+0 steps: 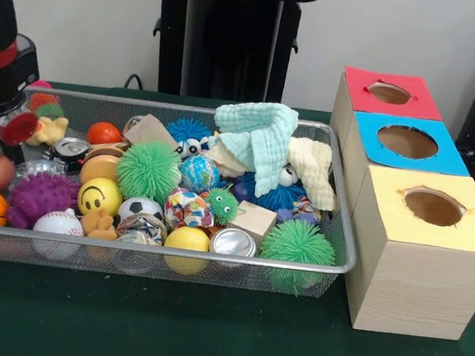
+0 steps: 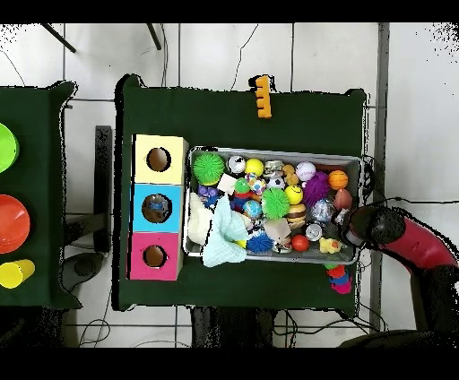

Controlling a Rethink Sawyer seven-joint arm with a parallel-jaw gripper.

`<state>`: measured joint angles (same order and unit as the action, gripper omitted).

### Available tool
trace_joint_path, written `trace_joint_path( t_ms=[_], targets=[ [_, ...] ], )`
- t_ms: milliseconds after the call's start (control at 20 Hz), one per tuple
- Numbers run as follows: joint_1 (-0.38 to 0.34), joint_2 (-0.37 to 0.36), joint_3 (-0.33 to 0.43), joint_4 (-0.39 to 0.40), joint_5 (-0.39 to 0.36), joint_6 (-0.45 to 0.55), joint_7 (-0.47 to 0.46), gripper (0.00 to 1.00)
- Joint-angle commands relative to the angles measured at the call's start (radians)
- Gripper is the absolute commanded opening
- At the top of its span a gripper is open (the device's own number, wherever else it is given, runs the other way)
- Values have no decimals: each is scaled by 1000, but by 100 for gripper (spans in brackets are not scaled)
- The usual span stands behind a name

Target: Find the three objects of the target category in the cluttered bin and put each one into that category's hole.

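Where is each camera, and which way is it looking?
Front view: sits low across the table, looking over the wire bin at the three boxes; the arm shows at the left edge, above the bin's end.
Overhead view: hangs above, looking straight down at the green table; the red and black arm reaches in at the right.
Both show the bin of toys, the mint cloth and the yellow, blue and red boxes, turned half round between them.

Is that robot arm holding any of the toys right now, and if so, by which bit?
It cannot be told. The arm hangs over one end of the wire bin, but the end of it is hidden among the toys in both views, so no hold shows.
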<state>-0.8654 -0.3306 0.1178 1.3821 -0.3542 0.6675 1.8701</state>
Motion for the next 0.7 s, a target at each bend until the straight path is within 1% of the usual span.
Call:
trace_joint_path(
  t_ms=[50,250,400,450,500,700],
  targets=[
    [-87,212,102,-94,-133,-181,-197,100],
    [-102,197,114,-76,-142,-181,-192,100],
    [-110,184,123,-76,-142,-154,-199,100],
    [-107,169,120,-67,-144,-147,-191,100],
    [-105,149,115,-58,-140,-125,-185,100],
    [-97,14,108,18,-107,-26,-174,100]
  ],
)
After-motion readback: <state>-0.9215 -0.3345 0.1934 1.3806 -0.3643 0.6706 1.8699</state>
